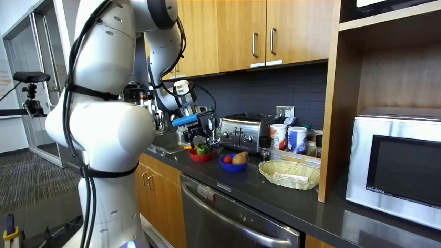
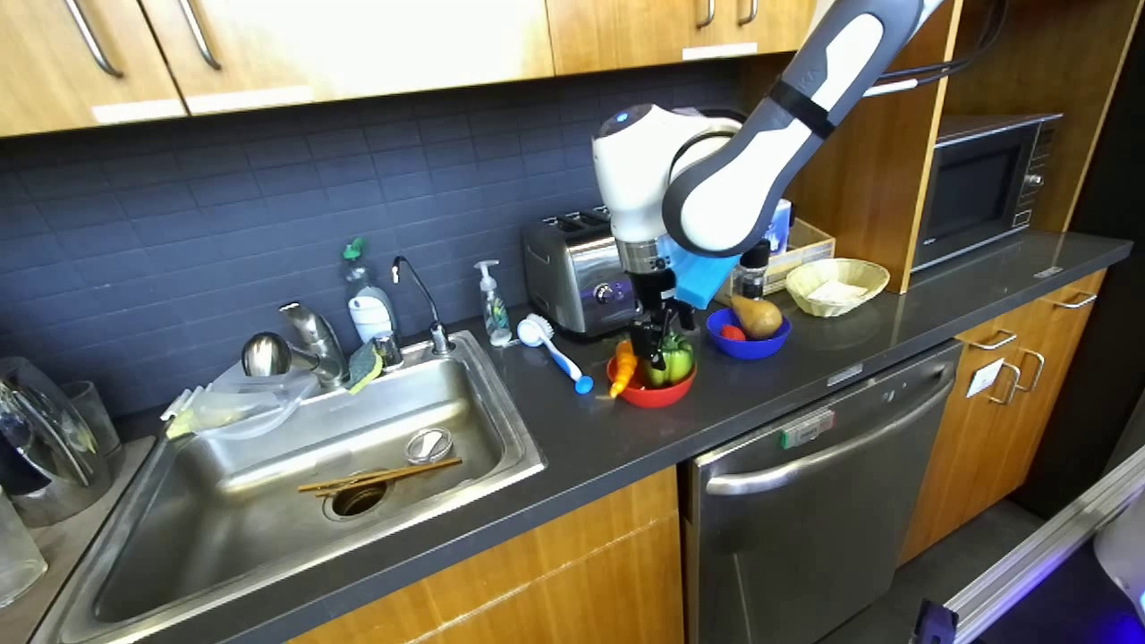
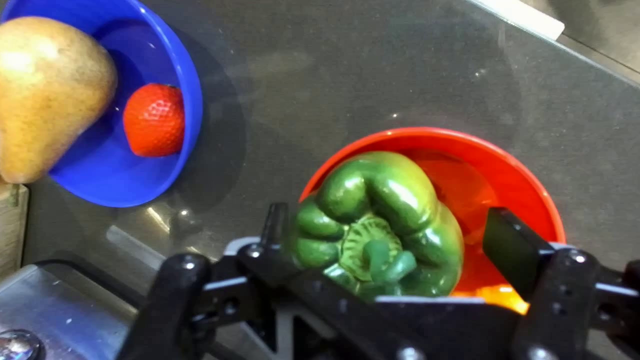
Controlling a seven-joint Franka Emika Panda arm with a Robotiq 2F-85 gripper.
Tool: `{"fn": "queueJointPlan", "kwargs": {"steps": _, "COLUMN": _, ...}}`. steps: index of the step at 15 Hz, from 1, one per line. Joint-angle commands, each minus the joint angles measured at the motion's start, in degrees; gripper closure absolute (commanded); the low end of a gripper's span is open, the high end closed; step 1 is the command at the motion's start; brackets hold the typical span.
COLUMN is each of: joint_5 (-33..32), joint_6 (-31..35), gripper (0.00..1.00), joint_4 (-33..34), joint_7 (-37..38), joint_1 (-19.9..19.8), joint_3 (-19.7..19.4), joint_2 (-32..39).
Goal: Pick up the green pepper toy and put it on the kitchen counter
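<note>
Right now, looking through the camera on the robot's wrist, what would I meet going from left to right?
Pear → strawberry (both in the blue bowl) → one black gripper fingertip → green pepper (in the red bowl) → the opposite black fingertip.

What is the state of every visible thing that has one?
Black angular fingers: open
Glossy rounded green toy pepper: not gripped
Round red plastic bowl: holding pepper, long orange toy carrot
Round blue plastic bowl: holding tan pear, red strawberry
Flat grey metal dishwasher: shut
Silver boxy microwave: shut
Flat wooden cabinets: shut
</note>
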Motion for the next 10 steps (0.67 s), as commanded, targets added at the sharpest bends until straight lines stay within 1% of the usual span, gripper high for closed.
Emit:
{"fn": "queueJointPlan", "kwargs": {"steps": 1, "joint_5": -0.72, "joint_6": -0.11, "gripper": 0.00, "joint_4": 0.68, "joint_7": -1.36, "joint_1": 0.18, "joint_3": -0.40, "joint_2": 1.11}}
{"fn": "queueJointPlan", "kwargs": {"steps": 10, "joint_5": -0.78, "joint_6": -0.20, "gripper": 0.00, "joint_4": 1.44, "joint_7": -3.00, "joint_1": 0.42, "joint_3": -0.65, "joint_2": 2.54}}
